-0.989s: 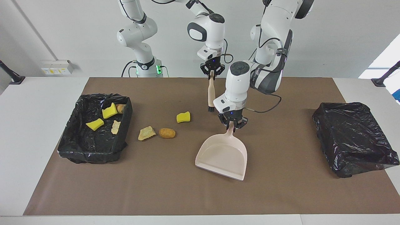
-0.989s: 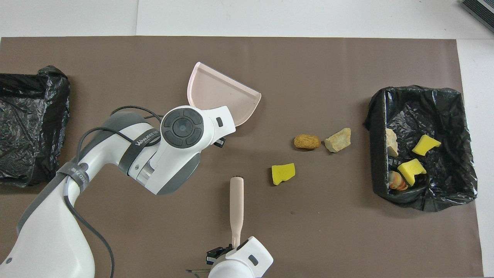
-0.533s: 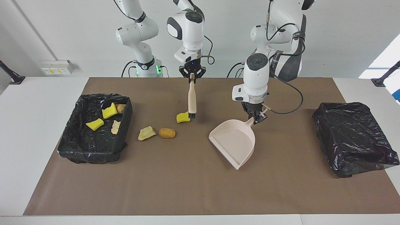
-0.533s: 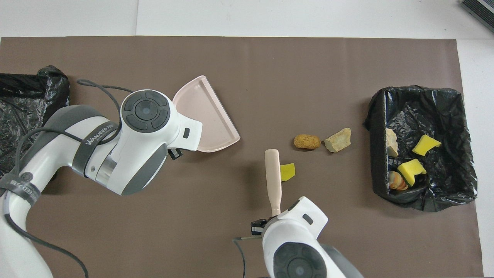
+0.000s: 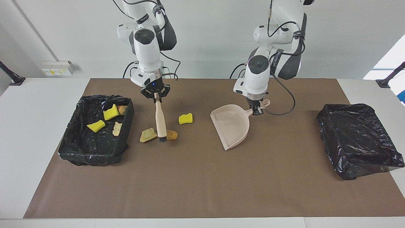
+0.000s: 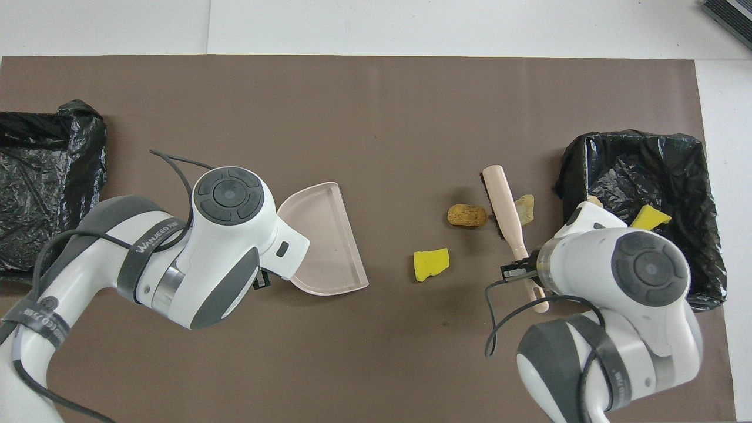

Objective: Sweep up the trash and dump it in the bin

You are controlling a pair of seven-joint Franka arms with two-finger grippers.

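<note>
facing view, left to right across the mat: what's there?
Black-lined bin holding scraps → tan crusty wedge → beige-handled brush in the right gripper → yellow sponge chunk → beige plastic dustpan → left gripper → empty black-lined bin.

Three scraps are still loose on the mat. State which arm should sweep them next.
Right: its claw holds the beige wooden brush, bristles between the brown nugget and tan wedge. Left claw holds the pink plastic dustpan.

Lab: paper-covered table (image 5: 202,190), bare walls

The left arm (image 6: 141,258) strap reads "WANJEED".
</note>
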